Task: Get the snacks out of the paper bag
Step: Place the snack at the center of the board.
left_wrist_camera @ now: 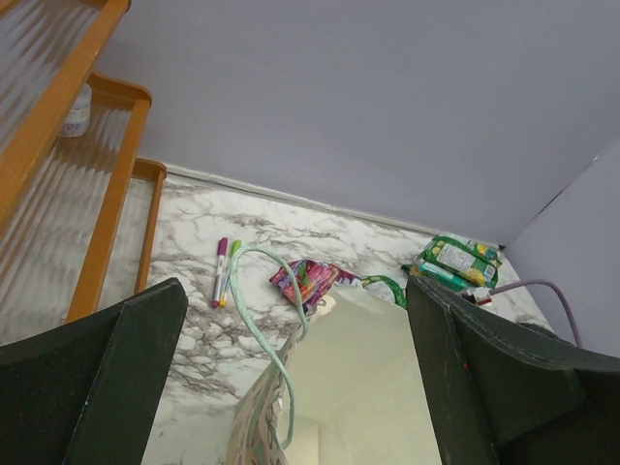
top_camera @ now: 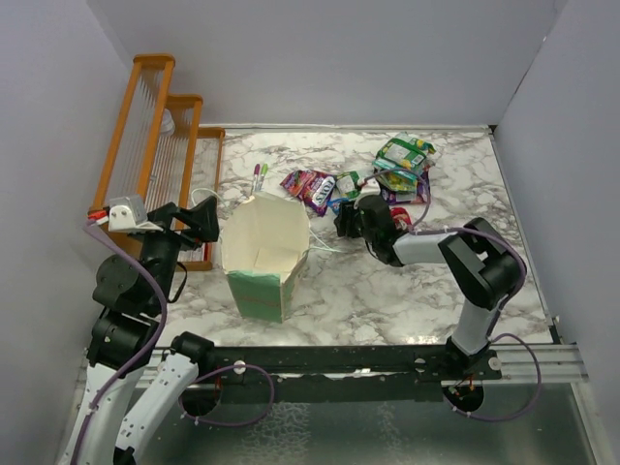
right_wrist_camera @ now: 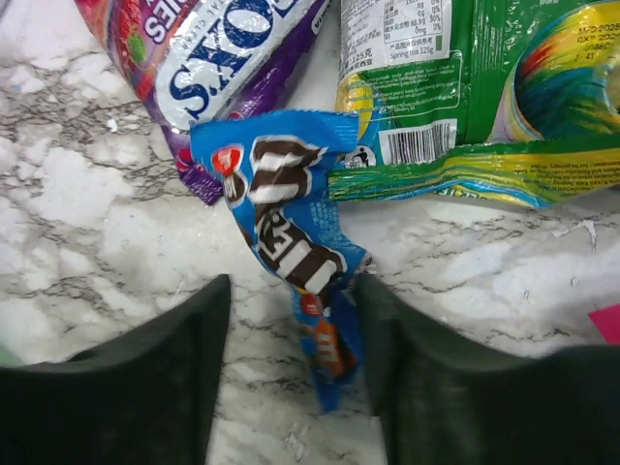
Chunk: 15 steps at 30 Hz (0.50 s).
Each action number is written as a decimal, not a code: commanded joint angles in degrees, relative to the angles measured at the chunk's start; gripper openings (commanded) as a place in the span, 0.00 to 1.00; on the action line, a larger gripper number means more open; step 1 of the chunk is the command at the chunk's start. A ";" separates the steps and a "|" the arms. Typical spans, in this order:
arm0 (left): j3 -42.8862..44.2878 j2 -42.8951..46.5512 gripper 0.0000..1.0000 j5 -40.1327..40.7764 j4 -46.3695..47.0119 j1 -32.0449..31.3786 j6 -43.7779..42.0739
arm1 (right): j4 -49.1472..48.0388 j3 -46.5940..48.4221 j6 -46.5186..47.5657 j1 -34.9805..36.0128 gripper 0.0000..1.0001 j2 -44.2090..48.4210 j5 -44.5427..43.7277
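Note:
The mint-green paper bag (top_camera: 263,254) stands upright with its mouth open, left of the table's middle; the left wrist view shows its cream inside (left_wrist_camera: 368,378) and a string handle (left_wrist_camera: 266,320). My left gripper (top_camera: 203,221) is open and hovers by the bag's left rim, nothing in it (left_wrist_camera: 295,289). Snacks lie on the table behind and right of the bag: a purple packet (top_camera: 312,187) (right_wrist_camera: 213,48), green packets (top_camera: 405,155) (right_wrist_camera: 484,97) and a blue packet (right_wrist_camera: 291,242). My right gripper (top_camera: 347,221) (right_wrist_camera: 295,286) is low over the table, open, the blue packet lying between its fingers.
An orange wooden rack (top_camera: 155,145) (left_wrist_camera: 97,194) stands along the left wall. Two thin markers (top_camera: 260,176) (left_wrist_camera: 225,271) lie just behind the bag. Walls close in the table on three sides.

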State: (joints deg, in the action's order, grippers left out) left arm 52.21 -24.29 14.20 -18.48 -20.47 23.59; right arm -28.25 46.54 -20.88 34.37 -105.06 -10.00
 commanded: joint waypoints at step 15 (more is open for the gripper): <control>-0.60 -2.82 0.99 3.74 3.79 0.07 -2.99 | 14.33 -4.96 7.50 -0.44 0.99 48.88 -6.86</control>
State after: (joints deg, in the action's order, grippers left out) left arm 52.05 -26.89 15.97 -17.02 -20.47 20.91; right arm -15.25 48.47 -17.06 34.37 -62.52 -14.28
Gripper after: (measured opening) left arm 0.992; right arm 0.994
